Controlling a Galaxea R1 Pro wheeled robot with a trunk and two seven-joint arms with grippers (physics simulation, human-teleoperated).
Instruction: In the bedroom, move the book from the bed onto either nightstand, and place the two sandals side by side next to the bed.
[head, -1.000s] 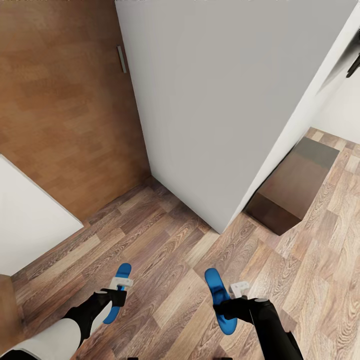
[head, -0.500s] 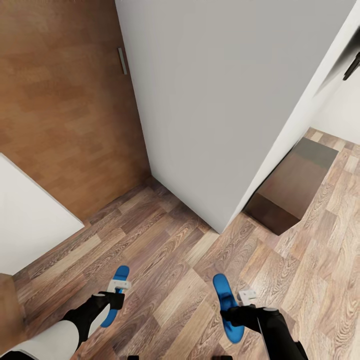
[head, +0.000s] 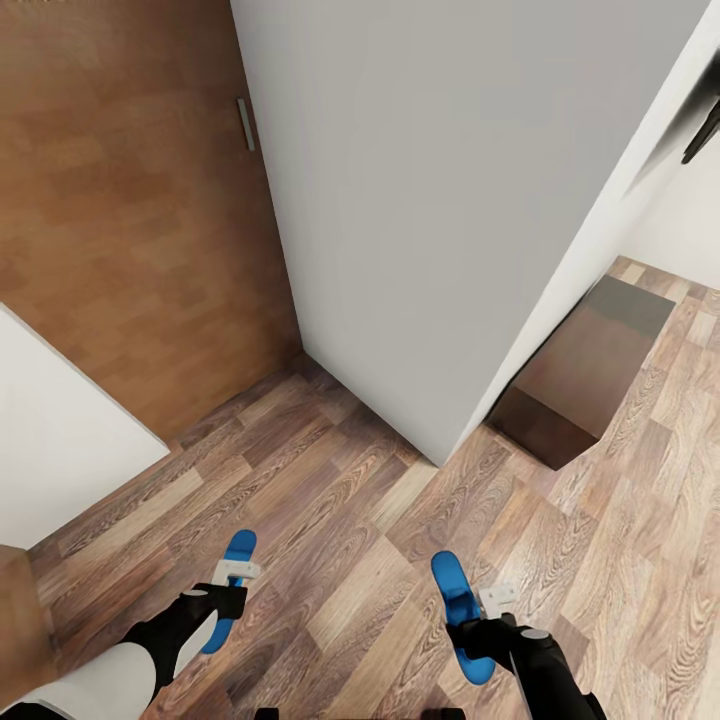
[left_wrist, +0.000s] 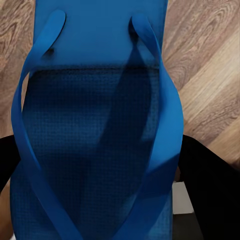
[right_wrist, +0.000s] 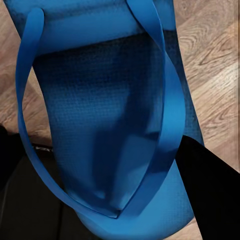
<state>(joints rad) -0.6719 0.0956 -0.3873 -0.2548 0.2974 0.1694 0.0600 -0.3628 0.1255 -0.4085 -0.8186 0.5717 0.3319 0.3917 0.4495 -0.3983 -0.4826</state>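
Sandals, one to each arm, ride above the wood-plank floor (head: 350, 520) as the robot stands still. The left tool (head: 232, 588) is clamped on the left sandal (head: 230, 590), and the right tool (head: 478, 615) is clamped on the right sandal (head: 462, 615); both soles are held clear of the boards, well apart from each other. The wrist cameras show each blue sole close up, straps arching over it (left sandal (left_wrist: 95, 145), right sandal (right_wrist: 110, 125)), with dark fingers (right_wrist: 205, 185) pressed against its edge.

Taking the grey wall (head: 440, 200) as the landmark, both sandals hang near its protruding corner, on the robot's side of it. A brown panel (head: 130, 220), probably a door, stands beside the wall on one side, and a low dark brown cabinet (head: 585, 365) sits against it on the other. A pale slab (head: 55, 450), well apart from the wall, may be a mattress corner, though that cannot be told for sure.

Judging by this, the carry step of the sandal job is in hand. The next move likely calls for reaching the bedside, lowering both soles flat onto the floor, parallel and just beside one another, then letting go.
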